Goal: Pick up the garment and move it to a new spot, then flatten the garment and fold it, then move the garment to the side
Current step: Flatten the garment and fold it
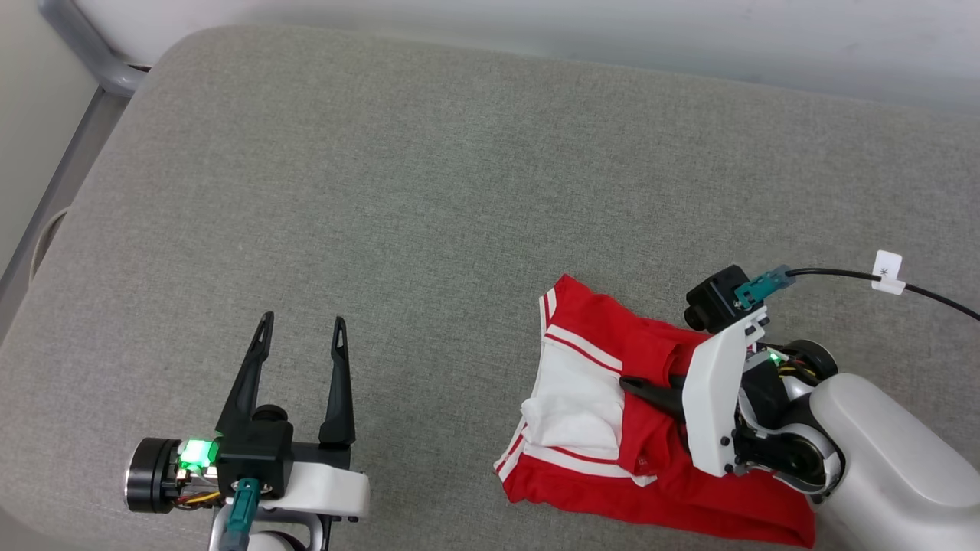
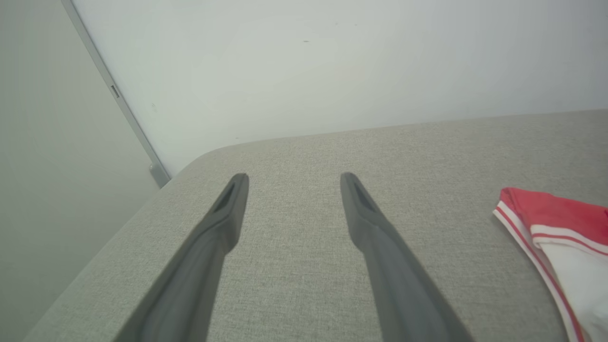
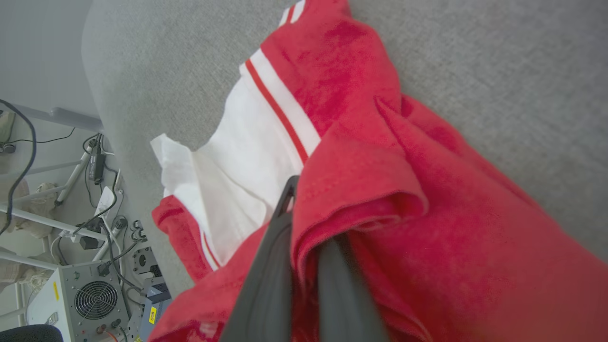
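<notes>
The garment [image 1: 612,413], a red jersey with white sleeves and striped trim, lies bunched on the grey cushion at the lower right. My right gripper [image 1: 639,389] points left over it, shut on a fold of the red cloth. The right wrist view shows that red fold [image 3: 361,190] pinched between the two dark fingers [image 3: 266,266]. My left gripper [image 1: 302,325] stands open at the lower left, well apart from the garment [image 2: 560,237], with bare cushion between its fingers [image 2: 228,209].
The grey cushion [image 1: 429,199] spreads wide to the back and left. Its rounded far edge meets a pale wall [image 2: 332,61]. A grey metal frame [image 1: 84,53] stands at the far left corner. Beyond the cushion's edge sit cables and a fan box [image 3: 90,299] on the floor.
</notes>
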